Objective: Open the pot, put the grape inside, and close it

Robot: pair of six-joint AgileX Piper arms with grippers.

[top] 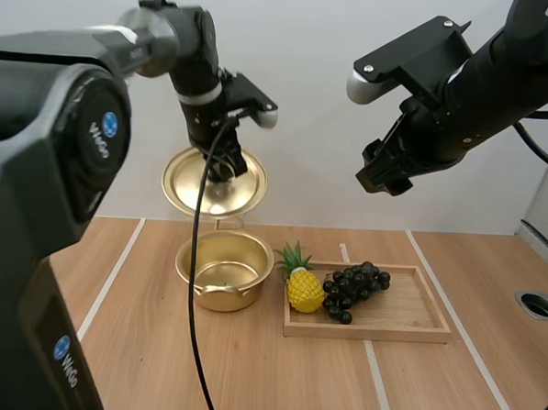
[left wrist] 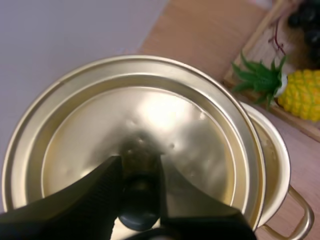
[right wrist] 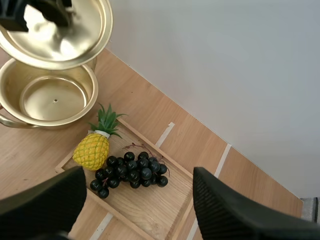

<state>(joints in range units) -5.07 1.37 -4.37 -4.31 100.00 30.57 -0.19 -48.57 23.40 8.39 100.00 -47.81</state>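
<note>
Now, left jaws tight on tilted lid [top: 188, 187], right jaws apart; grapes [top: 352, 287] slantwise across tray [top: 406, 315].

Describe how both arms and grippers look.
The left arm has bulky black shells with round blue badges, a silver-grey joint and a white wrist band. The right arm is black with rounded links. The left gripper and right gripper each have two black wedge-shaped fingers.

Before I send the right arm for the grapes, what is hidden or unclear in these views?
Left wrist view: the lid covers most of the pot; the left pincer hides much of the lid's knob.
Left wrist view: the grapes are cut off by the edge.
Right wrist view: one handle of the pot is cut off by the edge.
</note>
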